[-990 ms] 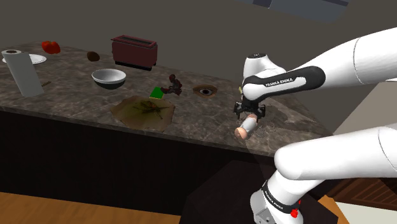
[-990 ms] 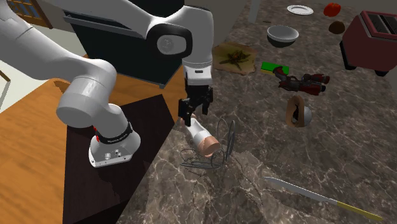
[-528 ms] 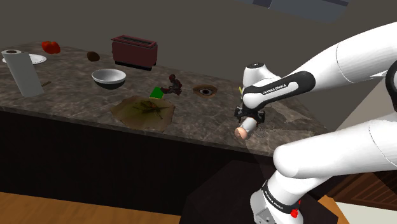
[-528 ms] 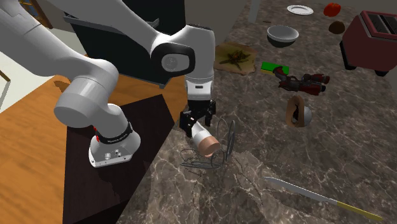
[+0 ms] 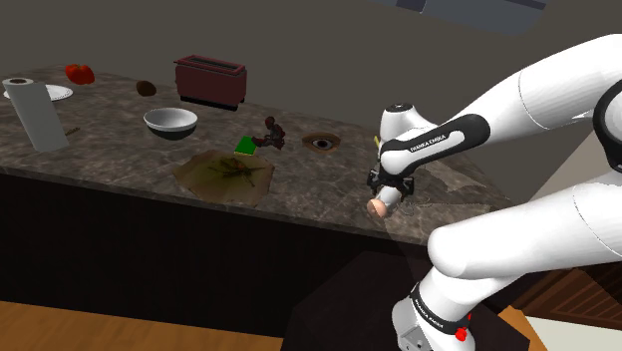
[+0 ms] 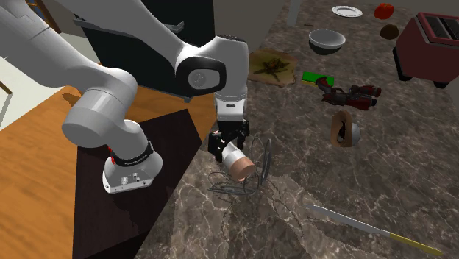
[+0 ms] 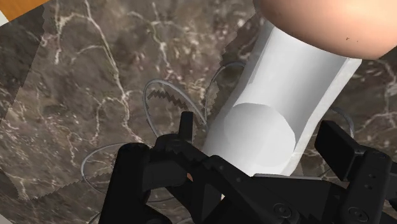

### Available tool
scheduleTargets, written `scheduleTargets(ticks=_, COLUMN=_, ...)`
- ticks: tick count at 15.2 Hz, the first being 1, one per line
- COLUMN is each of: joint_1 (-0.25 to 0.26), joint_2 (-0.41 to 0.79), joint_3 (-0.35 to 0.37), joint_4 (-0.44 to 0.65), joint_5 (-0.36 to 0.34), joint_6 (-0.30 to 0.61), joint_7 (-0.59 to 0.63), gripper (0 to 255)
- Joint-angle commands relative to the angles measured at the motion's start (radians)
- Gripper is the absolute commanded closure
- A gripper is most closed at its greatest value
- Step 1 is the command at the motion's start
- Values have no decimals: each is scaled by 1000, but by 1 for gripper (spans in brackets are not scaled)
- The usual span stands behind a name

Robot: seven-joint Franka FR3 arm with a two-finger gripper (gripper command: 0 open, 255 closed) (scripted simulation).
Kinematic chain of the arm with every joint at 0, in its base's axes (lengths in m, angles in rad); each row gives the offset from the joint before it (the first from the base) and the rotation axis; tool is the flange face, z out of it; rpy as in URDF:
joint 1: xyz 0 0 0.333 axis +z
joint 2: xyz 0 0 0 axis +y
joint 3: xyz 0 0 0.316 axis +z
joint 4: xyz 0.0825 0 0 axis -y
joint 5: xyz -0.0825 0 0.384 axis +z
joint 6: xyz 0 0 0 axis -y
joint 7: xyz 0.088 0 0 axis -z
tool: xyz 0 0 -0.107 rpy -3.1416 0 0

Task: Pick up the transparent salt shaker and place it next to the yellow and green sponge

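The salt shaker has a white body and a tan cap, and it lies on its side near the counter's front edge. It also shows in the shoulder view and in the wrist view. My gripper is down over the shaker's base end, open. One finger stands on each side of the white body with small gaps, not clasping it. The gripper points down in the shoulder view. The green and yellow sponge lies farther along the counter by a dark red tool.
A thin wire object lies under and around the shaker. A knife, a small round dish, a brown mat, a bowl, a toaster and a paper roll share the marble counter. The counter's edge runs just beside the shaker.
The gripper has come down from above the shaker until its fingers straddle the white body. The shaker has stayed in place.
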Motion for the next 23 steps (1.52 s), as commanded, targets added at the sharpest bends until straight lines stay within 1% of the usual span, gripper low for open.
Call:
scheduleTargets(ticks=1, joint_1=0, joint_2=0, joint_3=0, joint_4=0, joint_5=0, joint_6=0, joint_7=0, gripper=0)
scheduleTargets(ticks=2, joint_1=0, joint_2=0, joint_3=0, joint_4=0, joint_5=0, joint_6=0, joint_7=0, gripper=255)
scheduleTargets(ticks=11, joint_1=0, joint_2=0, joint_3=0, joint_4=0, joint_5=0, joint_6=0, joint_7=0, gripper=255)
scheduleTargets(ticks=23, joint_1=33, joint_2=-125, joint_3=-17, joint_4=82, joint_5=62, joint_6=-197, joint_7=-84, gripper=255)
